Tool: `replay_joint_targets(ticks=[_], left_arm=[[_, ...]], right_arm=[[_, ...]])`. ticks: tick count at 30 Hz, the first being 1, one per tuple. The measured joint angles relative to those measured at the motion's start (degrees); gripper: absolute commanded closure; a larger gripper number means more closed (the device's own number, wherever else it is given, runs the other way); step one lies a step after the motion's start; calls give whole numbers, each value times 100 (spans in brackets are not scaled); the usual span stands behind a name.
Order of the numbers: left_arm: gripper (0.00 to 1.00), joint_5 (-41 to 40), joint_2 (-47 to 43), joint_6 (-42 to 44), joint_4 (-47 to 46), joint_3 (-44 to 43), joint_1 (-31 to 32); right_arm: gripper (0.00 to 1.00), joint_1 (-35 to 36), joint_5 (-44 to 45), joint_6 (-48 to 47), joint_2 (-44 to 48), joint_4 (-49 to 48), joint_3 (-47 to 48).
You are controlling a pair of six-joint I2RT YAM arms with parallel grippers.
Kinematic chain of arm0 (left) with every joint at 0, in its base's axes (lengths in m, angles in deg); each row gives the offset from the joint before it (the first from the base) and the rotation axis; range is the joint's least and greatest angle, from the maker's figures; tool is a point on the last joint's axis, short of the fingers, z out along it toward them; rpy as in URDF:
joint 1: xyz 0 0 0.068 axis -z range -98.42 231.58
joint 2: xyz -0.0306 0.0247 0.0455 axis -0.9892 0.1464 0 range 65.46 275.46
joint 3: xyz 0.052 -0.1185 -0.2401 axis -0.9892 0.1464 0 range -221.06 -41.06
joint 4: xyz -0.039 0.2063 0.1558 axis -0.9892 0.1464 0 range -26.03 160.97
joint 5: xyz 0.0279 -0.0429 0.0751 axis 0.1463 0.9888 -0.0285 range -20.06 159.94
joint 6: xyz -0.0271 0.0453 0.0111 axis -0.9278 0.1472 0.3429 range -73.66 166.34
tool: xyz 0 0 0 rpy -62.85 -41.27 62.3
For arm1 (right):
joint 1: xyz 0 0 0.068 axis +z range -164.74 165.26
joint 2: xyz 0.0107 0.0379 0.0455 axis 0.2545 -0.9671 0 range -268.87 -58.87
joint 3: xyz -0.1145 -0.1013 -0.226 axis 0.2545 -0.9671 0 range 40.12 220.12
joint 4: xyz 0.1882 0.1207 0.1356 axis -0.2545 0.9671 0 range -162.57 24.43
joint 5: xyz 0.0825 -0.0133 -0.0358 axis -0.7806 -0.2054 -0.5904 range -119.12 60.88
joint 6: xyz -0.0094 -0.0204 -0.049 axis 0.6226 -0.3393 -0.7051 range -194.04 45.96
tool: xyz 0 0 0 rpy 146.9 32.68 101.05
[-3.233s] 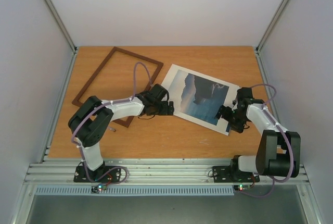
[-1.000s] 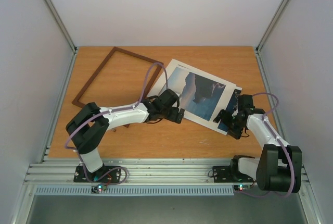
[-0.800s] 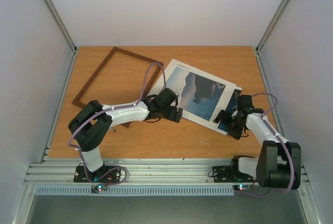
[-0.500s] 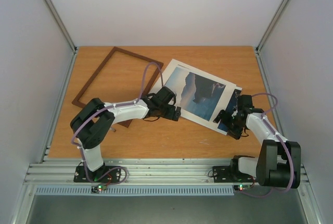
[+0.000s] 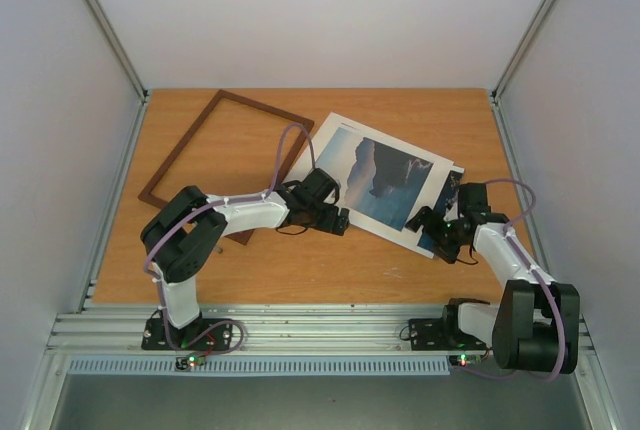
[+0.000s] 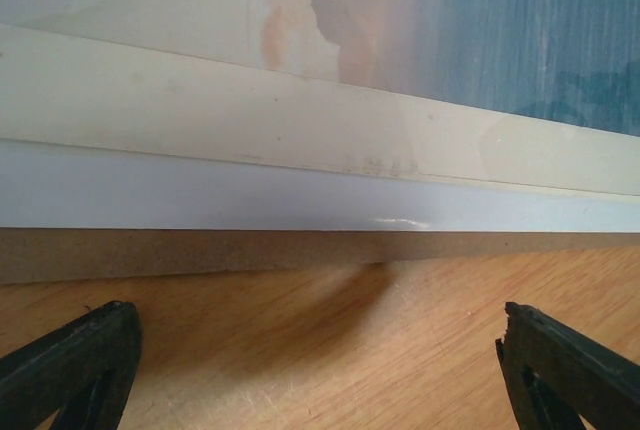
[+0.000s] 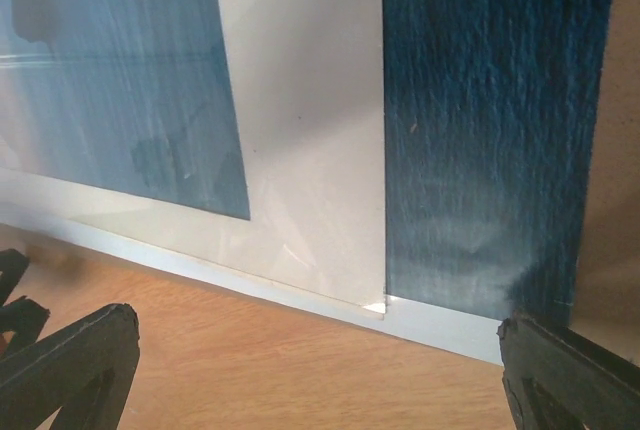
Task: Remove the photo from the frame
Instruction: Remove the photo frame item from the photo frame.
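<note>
Photo: out of the frame, flat on the surface just right of it, under the white mat board. A dark blue strip pokes out on the right.
Photo axis: runs left to right, with the right end nearer the arm bases.
Frame axis: far to near, with the near end leaning left.
Left pincer: released, jaws wide, low at the stack's near edge.
Right pincer: released, jaws wide at the near right corner.

Photo beside frame on table
</note>
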Motion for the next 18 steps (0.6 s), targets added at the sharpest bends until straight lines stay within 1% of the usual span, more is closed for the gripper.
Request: replay_joint_targets(ticks=[5, 11, 18], left_arm=[[2, 37, -2, -2, -2, 0, 0], [2, 46, -9, -15, 2, 0, -66], [2, 238, -160, -181, 13, 66, -435]], right_arm=[[2, 0, -17, -2, 50, 20, 0], [2, 59, 647, -13, 50, 625, 190], [11, 433, 1266, 70, -66, 1045, 525]])
